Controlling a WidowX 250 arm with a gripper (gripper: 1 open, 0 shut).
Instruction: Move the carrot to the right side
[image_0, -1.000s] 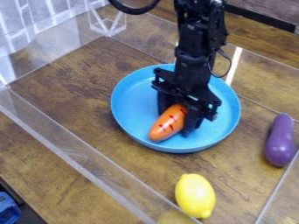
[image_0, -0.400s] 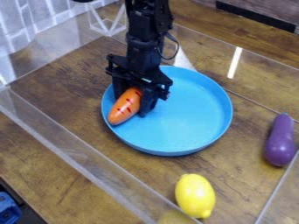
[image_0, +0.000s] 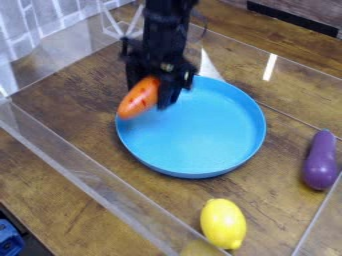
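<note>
The orange carrot (image_0: 138, 98) hangs in the air over the left rim of the blue plate (image_0: 214, 135), blurred by motion. My black gripper (image_0: 152, 82) points down and is shut on the carrot's upper end. The carrot tilts down to the left and is clear of the plate surface.
A yellow lemon (image_0: 223, 223) lies near the front edge. A purple eggplant (image_0: 319, 160) rests at the right. Clear plastic walls (image_0: 80, 195) fence the wooden table on the left and front.
The gripper moved the carrot from the plate's middle to its left side, then lifted it over the plate's left rim. Lemon and eggplant stayed put.
</note>
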